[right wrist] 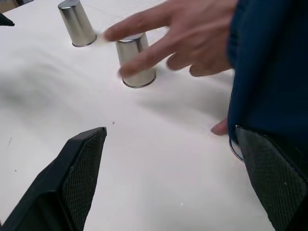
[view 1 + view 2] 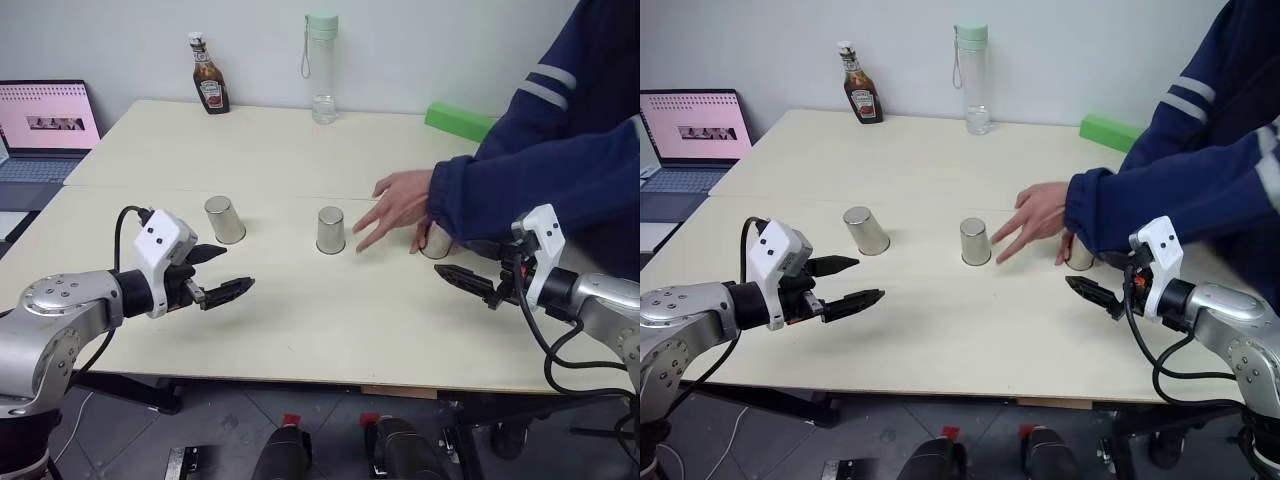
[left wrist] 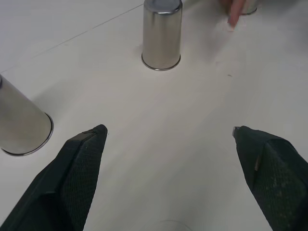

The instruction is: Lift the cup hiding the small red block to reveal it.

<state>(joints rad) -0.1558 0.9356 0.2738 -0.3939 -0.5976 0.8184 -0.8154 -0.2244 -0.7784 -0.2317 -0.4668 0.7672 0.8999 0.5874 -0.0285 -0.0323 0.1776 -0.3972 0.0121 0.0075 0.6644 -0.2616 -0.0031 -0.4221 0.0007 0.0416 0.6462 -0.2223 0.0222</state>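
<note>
Both hands, left (image 2: 222, 271) and right (image 2: 1087, 288), hover spread; middle cup (image 2: 331, 230) stands inverted, axis vertical.

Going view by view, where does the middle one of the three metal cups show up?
Left eye view: middle cup, table centre, left of the person's hand.
Right eye view: the same.
Left wrist view: beyond the fingers.
Right wrist view: behind the person's fingers.
Shared landmark: that hand.

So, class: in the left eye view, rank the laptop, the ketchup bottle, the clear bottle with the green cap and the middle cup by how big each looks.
1. laptop, though cut off by the picture's edge
2. clear bottle
3. ketchup bottle
4. middle cup

The cup sits nearer the camera than both bottles, so its true size is likely smaller still.
</note>
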